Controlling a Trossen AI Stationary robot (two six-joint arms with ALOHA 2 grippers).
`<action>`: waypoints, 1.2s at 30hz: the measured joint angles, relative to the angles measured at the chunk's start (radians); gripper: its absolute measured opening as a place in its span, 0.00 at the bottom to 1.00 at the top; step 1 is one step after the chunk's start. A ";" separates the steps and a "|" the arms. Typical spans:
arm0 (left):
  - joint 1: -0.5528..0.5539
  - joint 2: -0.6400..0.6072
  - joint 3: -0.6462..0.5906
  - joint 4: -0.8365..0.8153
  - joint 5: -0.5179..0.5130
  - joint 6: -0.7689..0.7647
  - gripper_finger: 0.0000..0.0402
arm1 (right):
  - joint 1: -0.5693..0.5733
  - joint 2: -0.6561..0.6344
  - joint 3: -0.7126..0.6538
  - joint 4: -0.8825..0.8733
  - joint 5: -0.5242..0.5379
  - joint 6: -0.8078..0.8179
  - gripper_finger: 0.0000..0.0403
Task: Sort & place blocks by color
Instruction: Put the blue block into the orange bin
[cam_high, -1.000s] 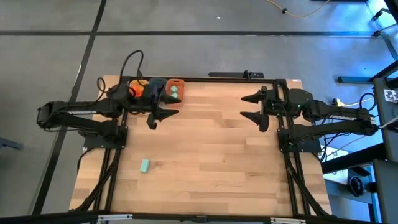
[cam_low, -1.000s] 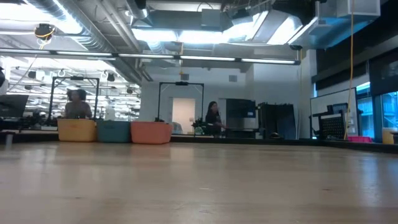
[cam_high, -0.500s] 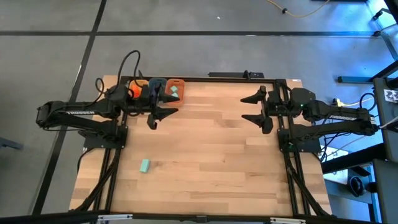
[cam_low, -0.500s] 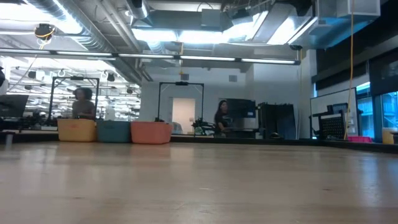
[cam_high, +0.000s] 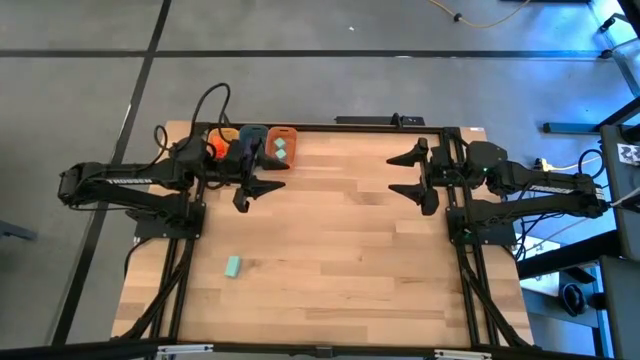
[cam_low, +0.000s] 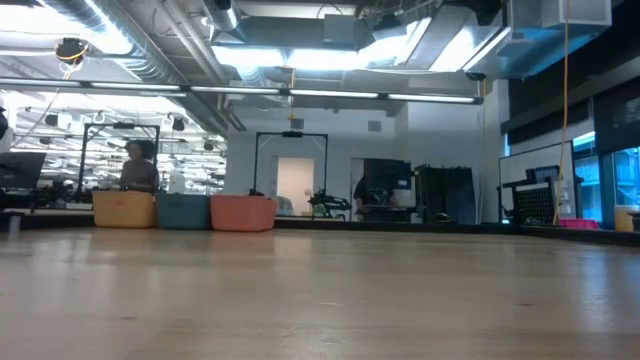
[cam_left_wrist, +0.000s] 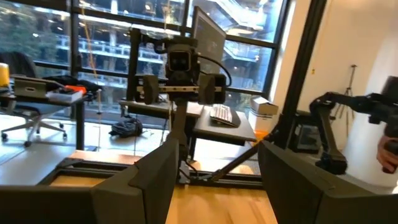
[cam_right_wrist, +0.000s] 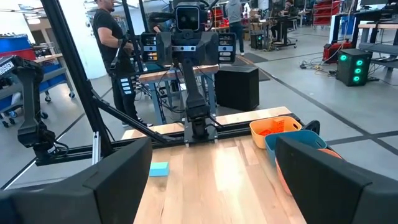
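Block (mint-teal) bears no readable writing.

Lone teal block on table

The table centre is left unobstructed; only a mint block and corner tubs are found.

Bright overhead lights, window glare, slight blur
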 joint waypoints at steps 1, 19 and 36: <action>0.000 0.000 0.000 -0.004 0.006 -0.002 0.53 | 0.000 0.000 0.000 0.000 0.000 0.000 0.85; -0.217 0.138 0.353 -1.488 -0.201 -0.769 0.53 | 0.000 0.000 0.000 -0.002 0.000 0.033 0.85; -0.811 0.418 0.223 -1.456 -0.280 -1.764 0.53 | 0.000 0.000 0.000 -0.006 0.000 0.034 0.85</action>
